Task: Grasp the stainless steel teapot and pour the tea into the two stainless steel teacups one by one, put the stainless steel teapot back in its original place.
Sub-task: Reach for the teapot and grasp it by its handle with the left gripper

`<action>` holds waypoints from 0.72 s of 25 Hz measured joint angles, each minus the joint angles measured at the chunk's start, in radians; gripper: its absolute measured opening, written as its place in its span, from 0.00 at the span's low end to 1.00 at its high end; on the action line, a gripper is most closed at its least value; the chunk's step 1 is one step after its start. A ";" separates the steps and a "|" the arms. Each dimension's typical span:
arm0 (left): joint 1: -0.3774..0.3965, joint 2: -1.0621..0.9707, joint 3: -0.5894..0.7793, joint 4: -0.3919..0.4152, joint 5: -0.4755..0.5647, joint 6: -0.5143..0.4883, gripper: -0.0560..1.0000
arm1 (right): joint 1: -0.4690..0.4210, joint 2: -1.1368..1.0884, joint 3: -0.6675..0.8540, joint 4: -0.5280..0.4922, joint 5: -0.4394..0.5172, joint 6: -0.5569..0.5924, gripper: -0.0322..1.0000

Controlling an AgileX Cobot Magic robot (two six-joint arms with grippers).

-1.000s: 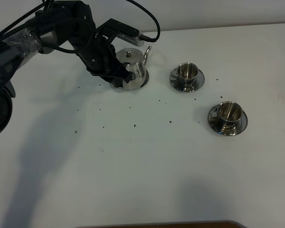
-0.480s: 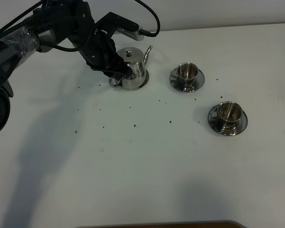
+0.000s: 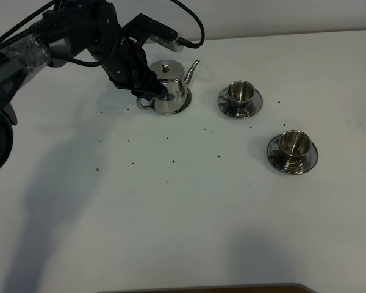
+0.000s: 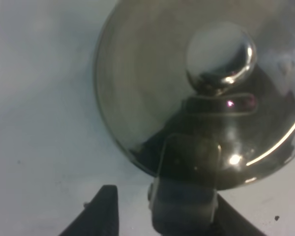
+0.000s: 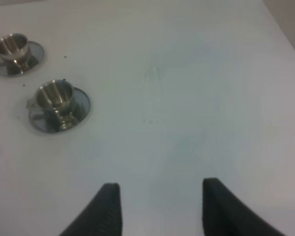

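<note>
My left hand (image 3: 151,88) at the pot (image 3: 171,93), with no pour that I can confirm.
The pot stands on the tabletop (image 3: 183,201) at upper left. My hand is wide open around its handle (image 4: 187,196) and grips nothing. The upper cup (image 3: 241,93) and lower cup (image 3: 293,143) wait at right; whether they hold tea I cannot tell. Since a second ago, the spout has turned slightly right and my hand has shifted a little toward the top of the frame.

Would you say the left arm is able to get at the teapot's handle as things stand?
Probably yes: the left gripper is at the stainless steel teapot, jaws open with the handle apparently between them, and nothing else stands in the way.
</note>
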 joint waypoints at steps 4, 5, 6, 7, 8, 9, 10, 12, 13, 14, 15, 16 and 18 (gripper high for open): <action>0.000 0.000 0.000 -0.003 0.054 0.000 0.45 | 0.000 0.000 0.000 0.000 0.000 0.000 0.40; 0.000 0.000 0.000 -0.003 0.069 0.000 0.45 | 0.000 0.000 0.000 0.000 0.000 0.000 0.40; 0.000 0.000 0.000 -0.003 0.079 -0.001 0.45 | 0.000 0.000 0.000 0.000 0.000 0.000 0.40; 0.000 -0.001 0.000 -0.007 0.084 -0.001 0.45 | 0.000 0.000 0.000 0.000 0.000 0.000 0.40; 0.000 -0.003 0.000 -0.011 0.087 -0.001 0.45 | 0.000 0.000 0.000 0.000 0.000 0.000 0.40; 0.000 -0.006 0.000 -0.014 0.088 -0.001 0.45 | 0.000 0.000 0.000 0.000 0.000 0.000 0.40; 0.000 -0.012 0.000 -0.015 0.089 -0.002 0.45 | 0.000 0.000 0.000 0.000 0.000 0.000 0.40; 0.000 -0.025 -0.009 -0.015 0.105 -0.009 0.45 | 0.000 0.000 0.000 0.000 0.000 0.000 0.40; 0.000 -0.031 -0.021 -0.015 0.121 -0.017 0.45 | 0.000 0.000 0.000 0.000 0.000 0.000 0.40; 0.000 -0.034 -0.037 -0.015 0.142 -0.022 0.45 | 0.000 0.000 0.000 0.000 0.000 0.000 0.40; 0.000 -0.035 -0.058 -0.016 0.170 -0.028 0.45 | 0.000 0.000 0.000 0.000 0.000 0.000 0.40; 0.001 -0.036 -0.079 -0.018 0.199 -0.031 0.45 | 0.000 0.000 0.000 0.000 0.000 0.000 0.40; 0.001 -0.037 -0.111 -0.020 0.239 -0.032 0.45 | 0.000 0.000 0.000 0.000 0.000 0.000 0.40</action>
